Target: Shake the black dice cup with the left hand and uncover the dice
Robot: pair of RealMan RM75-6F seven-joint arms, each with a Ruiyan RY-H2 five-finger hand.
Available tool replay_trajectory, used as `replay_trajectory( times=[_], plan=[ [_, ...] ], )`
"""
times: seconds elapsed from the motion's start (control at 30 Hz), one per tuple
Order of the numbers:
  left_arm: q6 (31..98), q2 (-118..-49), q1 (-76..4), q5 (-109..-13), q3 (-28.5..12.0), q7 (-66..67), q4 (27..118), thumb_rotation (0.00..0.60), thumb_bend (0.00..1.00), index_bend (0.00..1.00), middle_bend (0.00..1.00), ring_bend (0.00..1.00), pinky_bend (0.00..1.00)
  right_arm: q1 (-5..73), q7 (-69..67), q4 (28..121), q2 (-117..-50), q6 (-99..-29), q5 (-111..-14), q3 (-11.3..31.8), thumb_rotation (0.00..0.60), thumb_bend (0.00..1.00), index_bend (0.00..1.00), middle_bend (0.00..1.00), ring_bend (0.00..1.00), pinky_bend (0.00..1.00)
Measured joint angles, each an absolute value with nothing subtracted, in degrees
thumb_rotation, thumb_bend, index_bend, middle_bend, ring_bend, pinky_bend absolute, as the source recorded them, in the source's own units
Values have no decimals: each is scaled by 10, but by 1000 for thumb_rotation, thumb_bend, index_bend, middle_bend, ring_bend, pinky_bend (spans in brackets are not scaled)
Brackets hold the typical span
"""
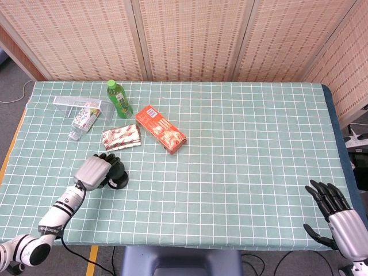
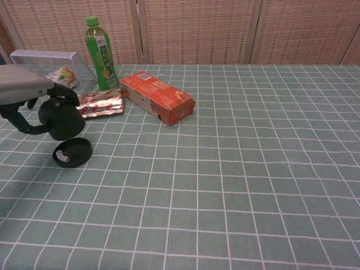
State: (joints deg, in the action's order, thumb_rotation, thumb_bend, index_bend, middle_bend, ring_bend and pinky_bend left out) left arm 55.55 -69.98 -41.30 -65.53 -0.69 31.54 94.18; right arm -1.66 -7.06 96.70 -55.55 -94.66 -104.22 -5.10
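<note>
My left hand (image 2: 22, 93) (image 1: 92, 171) grips the black dice cup (image 2: 59, 118) (image 1: 112, 170) and holds it raised above the table. Below it lies the round black base (image 2: 72, 152) (image 1: 119, 183), with small dice (image 2: 63, 157) showing on its left side. My right hand (image 1: 339, 215) hangs open at the lower right corner of the head view, above the table's near right corner and holding nothing.
Behind the cup lie a silver snack packet (image 2: 100, 103), an orange carton (image 2: 158, 97), a green bottle (image 2: 99, 52) and a clear tray (image 2: 47, 58) with a small bottle (image 2: 61, 76) in it. Green checked cloth (image 2: 253, 169) stretches to the right.
</note>
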Motion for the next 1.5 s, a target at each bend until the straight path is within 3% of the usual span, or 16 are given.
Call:
replay_trajectory(
  times=[0.13, 0.4, 0.5, 0.57, 0.6, 1.03, 1.23, 1.5],
  plan=[
    [543, -706, -409, -613, -9, 314, 906, 600, 401, 457, 444, 430, 522, -17, -72, 967, -555, -948, -1040, -50, 600, 196, 0, 0, 0, 0],
    [500, -734, -406, -569, 1, 312, 831, 600, 402, 370, 357, 367, 385, -14, -65, 968, -559, -939, -1041, -52, 600, 196, 0, 0, 0, 0],
    [491, -737, -405, -567, 2, 304, 828, 600, 389, 205, 210, 224, 311, -14, -65, 968, -559, -939, -1040, -51, 600, 196, 0, 0, 0, 0],
    [483, -734, -405, -561, 3, 300, 829, 600, 384, 33, 39, 57, 234, -14, -65, 968, -559, -938, -1040, -51, 600, 196, 0, 0, 0, 0],
    [479, -732, -406, -557, 3, 300, 831, 600, 388, 4, 6, 21, 211, -14, -65, 968, -559, -938, -1040, -51, 600, 196, 0, 0, 0, 0],
    [505, -712, -397, -567, 4, 286, 873, 600, 373, 0, 0, 0, 124, -14, -61, 968, -560, -938, -1043, -53, 600, 196, 0, 0, 0, 0],
    [623, -710, -333, -709, 17, 155, 893, 600, 371, 0, 0, 0, 78, -15, -53, 966, -562, -937, -1038, -50, 600, 196, 0, 0, 0, 0],
    [908, -741, -152, -891, 82, -38, 824, 600, 374, 0, 0, 0, 85, -13, -38, 966, -569, -928, -1037, -50, 600, 196, 0, 0, 0, 0]
  ],
)
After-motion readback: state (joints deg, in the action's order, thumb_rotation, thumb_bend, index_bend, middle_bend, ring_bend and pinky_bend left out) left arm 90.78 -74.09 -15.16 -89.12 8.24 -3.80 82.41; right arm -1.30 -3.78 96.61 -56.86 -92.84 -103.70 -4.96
